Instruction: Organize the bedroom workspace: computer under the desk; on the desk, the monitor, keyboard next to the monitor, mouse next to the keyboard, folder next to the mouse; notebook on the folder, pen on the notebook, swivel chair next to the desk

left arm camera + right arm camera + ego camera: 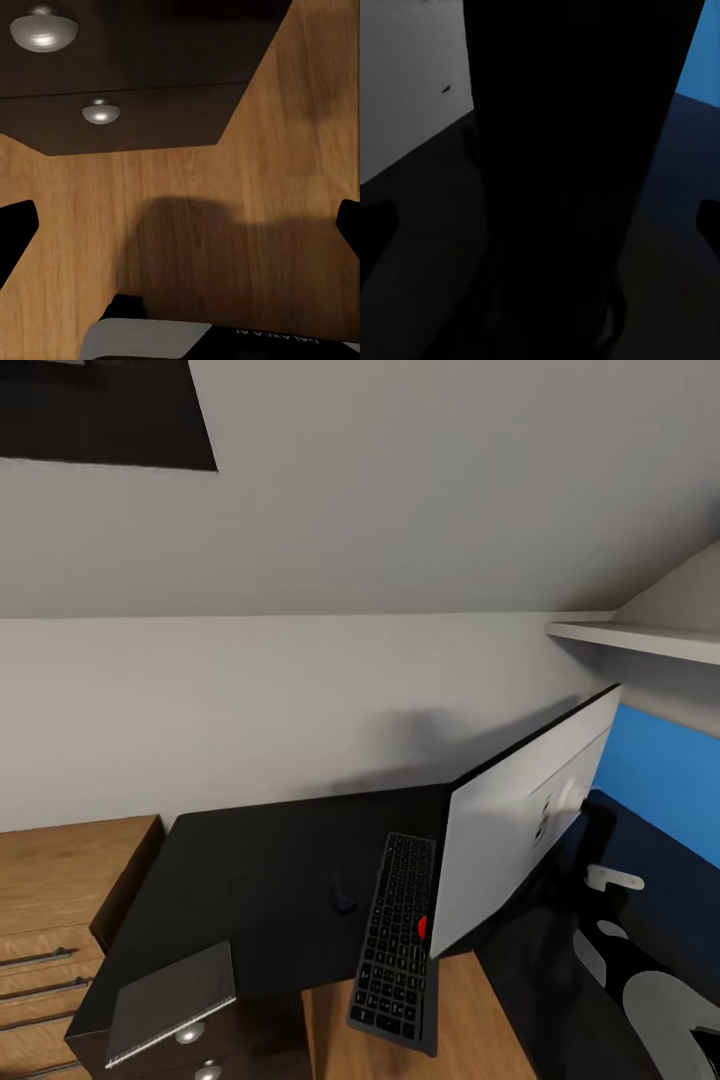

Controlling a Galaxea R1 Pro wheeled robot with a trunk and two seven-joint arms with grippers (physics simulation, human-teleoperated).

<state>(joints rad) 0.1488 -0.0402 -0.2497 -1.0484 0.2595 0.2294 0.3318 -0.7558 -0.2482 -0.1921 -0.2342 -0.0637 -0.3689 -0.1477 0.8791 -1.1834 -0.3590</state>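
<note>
Monitor: the monitor (520,825) stood on the right part of the desk (250,860), turned edge-on so its pale back faced the room; up close in the right wrist view its dark slab (570,165) stood between the two finger ends.
Right hand: the right hand (544,232) was spread wide around that slab, one dark fingertip (376,225) showing at each picture edge, nothing pinched yet.
Left hand: the left hand (180,232) hung spread and empty over the wooden floor (247,195), near the drawer unit's round knobs (100,111).
Keyboard: the keyboard (396,940) lay just left of the monitor, its near end hanging past the desk edge.
Mouse: the mouse (343,901) sat just left of the keyboard.
Notebook: the notebook (172,1000) rested at the near left corner of the desk.
Step, as I judged it: squaring the monitor.
Doing it well: grip low and firm, turn slowly so the stand stays planted, and keep the screen's swing off the overhanging keyboard.
</note>
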